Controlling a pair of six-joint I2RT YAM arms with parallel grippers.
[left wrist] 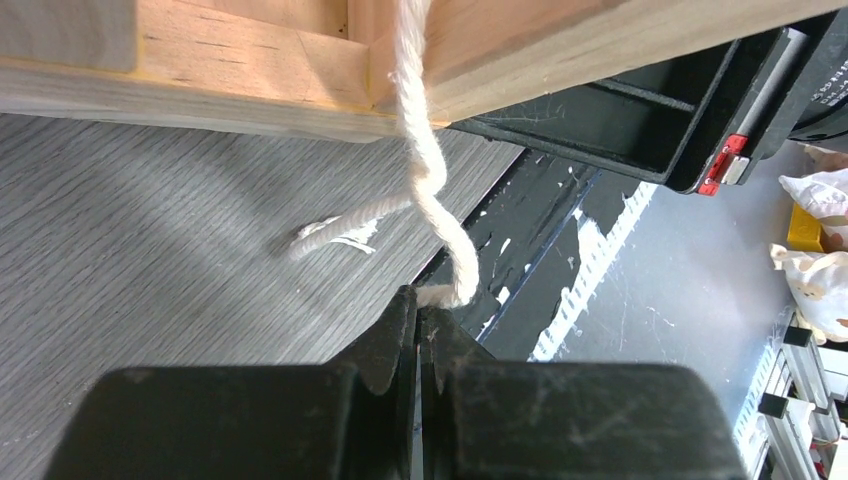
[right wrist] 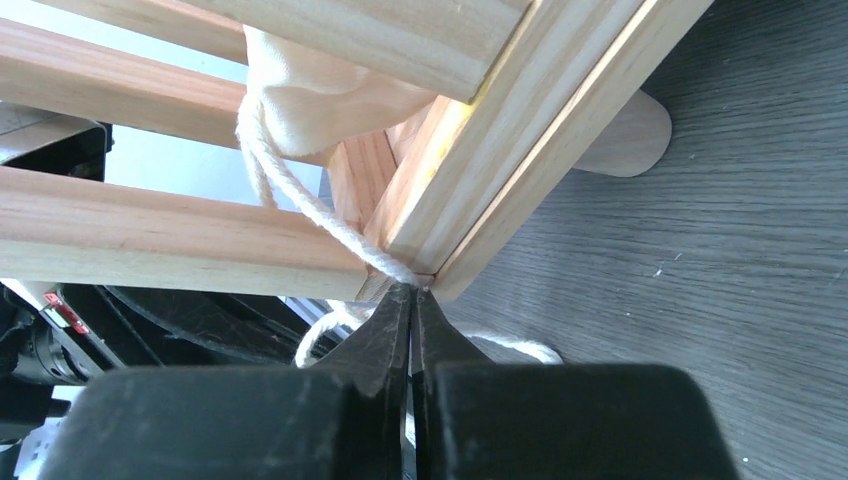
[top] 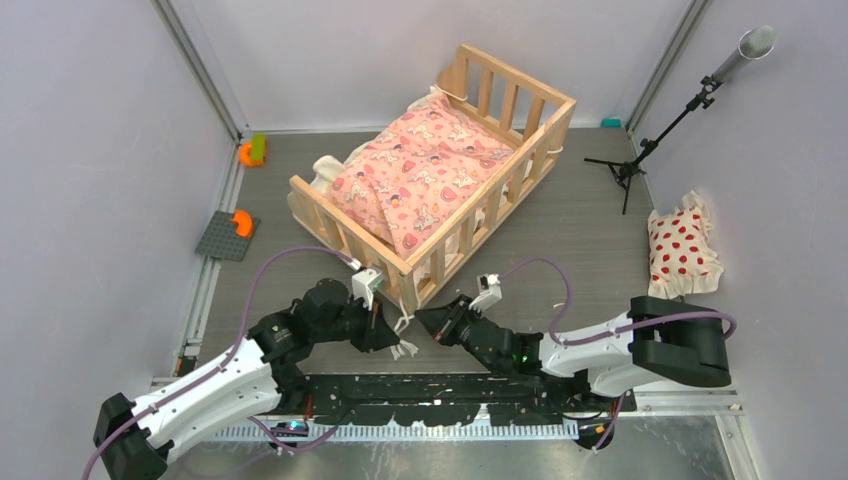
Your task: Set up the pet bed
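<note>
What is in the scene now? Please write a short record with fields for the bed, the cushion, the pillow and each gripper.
Pet bed: wooden, set diagonally on the table, one corner toward the arms
Cushion: pink, lying inside the bed
Pillow: white with red dots, on the table, apart from the bed
Left gripper: shut on a cream tie cord
Right gripper: shut on a cream cord at that corner

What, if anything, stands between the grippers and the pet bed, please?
Nothing visible does. The left gripper and right gripper sit right at the pet bed's near corner, each shut on a cream tie hanging from it.
</note>
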